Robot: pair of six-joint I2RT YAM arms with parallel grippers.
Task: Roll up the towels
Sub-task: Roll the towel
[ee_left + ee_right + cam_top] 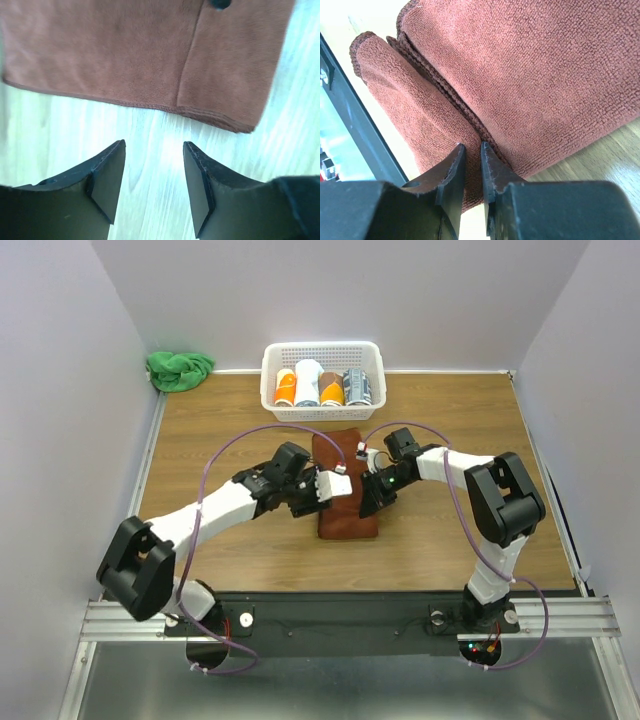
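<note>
Wooden surface (450, 430), walled in white on three sides. One brown towel (348, 518) is laid flat and folded at centre, between the two grippers. One white basket (320, 412) is set at the far edge, with four rolled towels (308, 383) counted inside. One green towel (180, 369) is bunched in the far left corner. On the left gripper (154, 145) the jaws are released and held over bare wood just beside the brown towel's hem, not touching it. On the right gripper (471, 146) the jaws are clenched to a slit on a folded edge of the brown towel. The towel's middle is hidden by both wrists in the top view, and part of it is cut off in the wrist views.
</note>
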